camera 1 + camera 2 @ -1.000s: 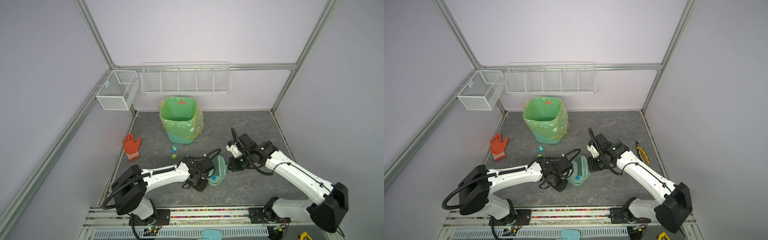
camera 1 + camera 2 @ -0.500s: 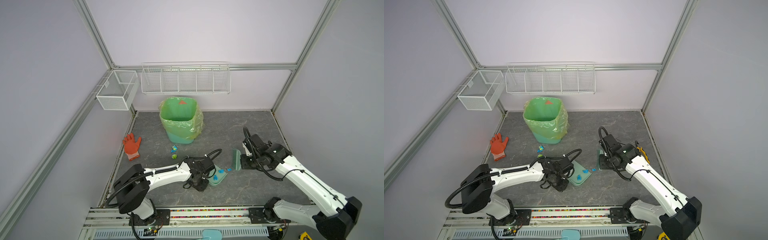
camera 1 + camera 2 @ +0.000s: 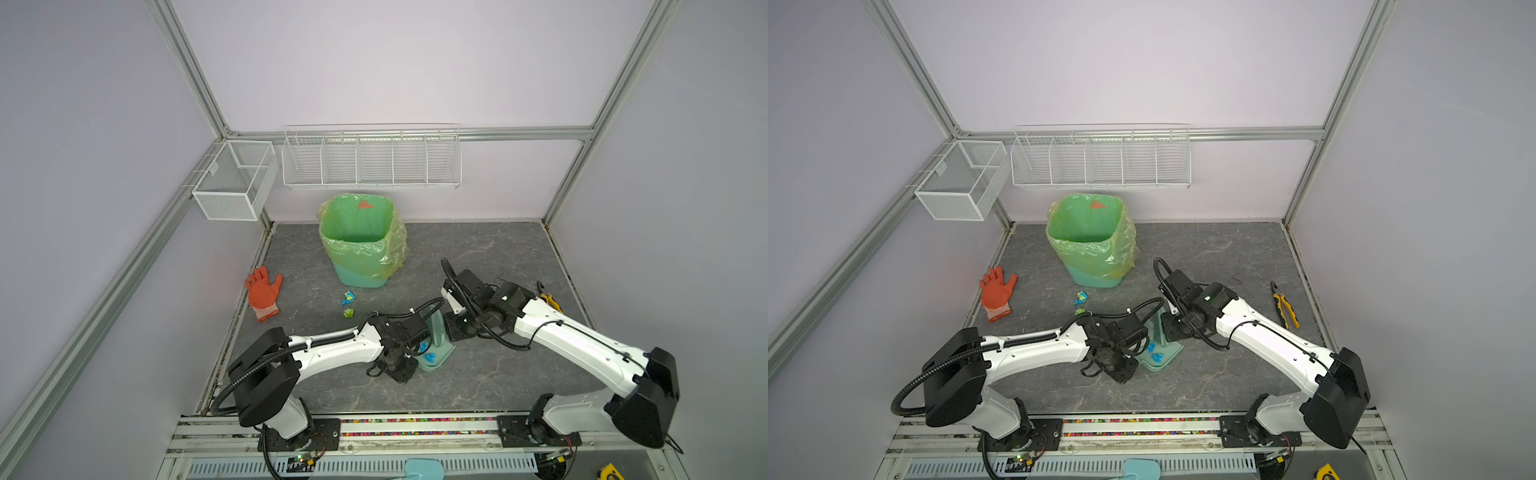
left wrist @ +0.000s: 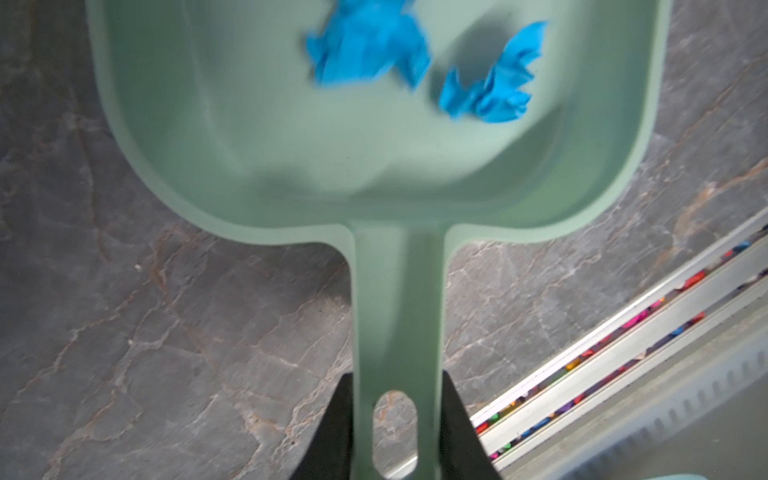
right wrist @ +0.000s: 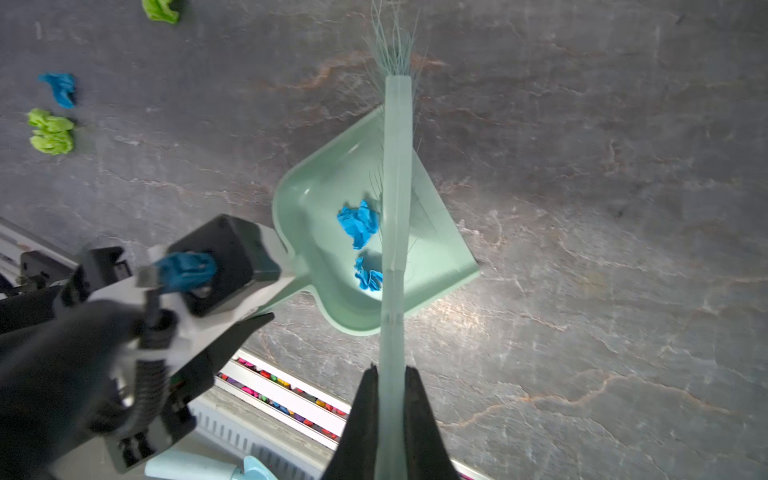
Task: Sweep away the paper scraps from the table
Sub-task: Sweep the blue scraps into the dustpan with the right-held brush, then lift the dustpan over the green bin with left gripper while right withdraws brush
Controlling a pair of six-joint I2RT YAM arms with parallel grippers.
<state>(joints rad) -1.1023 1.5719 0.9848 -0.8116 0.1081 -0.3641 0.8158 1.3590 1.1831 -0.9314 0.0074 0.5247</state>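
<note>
A mint-green dustpan [image 3: 436, 361] [image 3: 1165, 359] lies on the table [image 3: 478, 257] in front of the middle. My left gripper [image 4: 395, 376] is shut on its handle. Two blue paper scraps [image 4: 368, 45] [image 4: 494, 83] lie inside the pan [image 5: 316, 208]. My right gripper [image 5: 390, 370] is shut on a mint-green brush [image 5: 397, 187], which stands across the pan's open mouth [image 3: 436, 328]. Three more paper scraps lie loose on the table toward the bin, blue [image 5: 60, 87] and lime green [image 5: 52, 131] [image 5: 160, 10]; both top views show them as two wads [image 3: 349, 297] [image 3: 348, 312].
A bin lined with a green bag [image 3: 361, 241] stands at the back middle. An orange-red glove [image 3: 262, 293] lies at the left edge. Yellow-handled pliers [image 3: 1283, 305] lie at the right edge. Wire baskets [image 3: 370, 158] [image 3: 235, 178] hang on the walls. The front rail [image 3: 415, 428] borders the table.
The right gripper swung the brush out to the right, then back left to the dustpan's mouth. A blue scrap that lay at the mouth is now inside the pan. The left arm stayed put.
</note>
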